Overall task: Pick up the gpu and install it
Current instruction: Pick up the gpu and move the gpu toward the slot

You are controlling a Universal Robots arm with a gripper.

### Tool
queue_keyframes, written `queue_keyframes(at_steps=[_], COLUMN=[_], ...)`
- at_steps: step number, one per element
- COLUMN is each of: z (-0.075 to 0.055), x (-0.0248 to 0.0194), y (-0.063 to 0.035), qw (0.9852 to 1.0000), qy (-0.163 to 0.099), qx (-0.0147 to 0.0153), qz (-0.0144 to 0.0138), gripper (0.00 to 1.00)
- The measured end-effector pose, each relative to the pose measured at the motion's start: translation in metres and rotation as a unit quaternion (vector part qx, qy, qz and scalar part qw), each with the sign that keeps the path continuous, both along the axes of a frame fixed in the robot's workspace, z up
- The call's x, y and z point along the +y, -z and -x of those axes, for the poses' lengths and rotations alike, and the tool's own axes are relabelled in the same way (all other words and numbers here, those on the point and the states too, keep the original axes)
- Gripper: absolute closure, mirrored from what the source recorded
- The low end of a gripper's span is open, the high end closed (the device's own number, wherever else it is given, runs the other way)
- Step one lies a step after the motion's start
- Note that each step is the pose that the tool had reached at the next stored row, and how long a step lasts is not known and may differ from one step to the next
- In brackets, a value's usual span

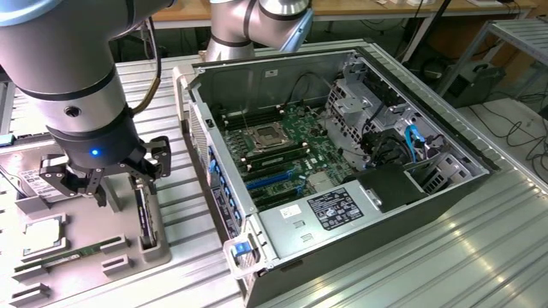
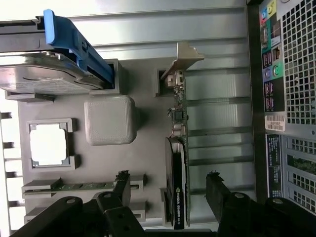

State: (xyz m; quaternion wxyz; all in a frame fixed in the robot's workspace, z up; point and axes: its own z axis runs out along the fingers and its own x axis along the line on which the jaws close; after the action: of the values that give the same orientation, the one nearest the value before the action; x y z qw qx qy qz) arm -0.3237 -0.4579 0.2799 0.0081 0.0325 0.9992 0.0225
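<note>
- Gripper (image 1: pixel 127 191) hangs over the gpu (image 2: pixel 177 187), its fingers (image 2: pixel 122 186) spread apart, 1 either side, neither touching.
- Gpu stands on edge in the grey holder tray (image 2: pixel 143 128), at 9 o'clock of the open computer case (image 1: pixel 256 80) in the exterior view.

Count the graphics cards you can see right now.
1: the gpu stands on edge in a slot of the grey tray, straddled by the open gripper, untouched. Others could sit hidden inside the case.

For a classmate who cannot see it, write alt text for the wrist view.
The open gripper hangs above the gpu, which stands on edge in a grey tray, a finger on either side. The tray also holds a hard drive, CPU and RAM stick.
</note>
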Motion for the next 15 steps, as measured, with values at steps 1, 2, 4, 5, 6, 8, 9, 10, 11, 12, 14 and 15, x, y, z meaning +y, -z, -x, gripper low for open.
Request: queue_keyframes(at_steps=[1, 2, 4, 5, 6, 8, 9, 10, 11, 12, 14, 15], z=[0.0, 0.0, -0.0001, -0.0001, 0.0, -0.0001, 0.0, -0.0001, -0.0001, 0.0, -0.0001, -0.0001], x=[0.0, 0.0, 0.0, 0.0, 0.0, 0.0, 0.0, 0.0, 0.0, -0.0001, -0.0009, -0.0019], y=[0.0, 0.0, 0.0, 0.0, 0.0, 0.0, 0.0, 0.0, 0.0, 0.0001, 0.0005, 0.0008], qw=[1.0, 1.0, 1.0, 1.0, 1.0, 1.0, 1.0, 1.0, 1.0, 1.0, 1.0, 1.0], qy=[0.0, 0.0, 0.0, 0.0, 0.0, 0.0, 0.0, 0.0, 0.0, 0.0, 0.0, 0.0], qx=[0.0001, 0.0, 0.0, 0.0, 0.0, 0.0, 0.0, 0.0, 0.0, 0.0, -0.0001, 0.0], qz=[0.0, 0.0, 0.0, 0.0, 0.0, 0.0, 0.0, 0.0, 0.0, 0.0, -0.0001, -0.0001], gripper=[0.27, 0.27, 0.27, 0.27, 0.27, 0.27, 0.27, 0.27, 0.27, 0.27, 0.27, 0.27])
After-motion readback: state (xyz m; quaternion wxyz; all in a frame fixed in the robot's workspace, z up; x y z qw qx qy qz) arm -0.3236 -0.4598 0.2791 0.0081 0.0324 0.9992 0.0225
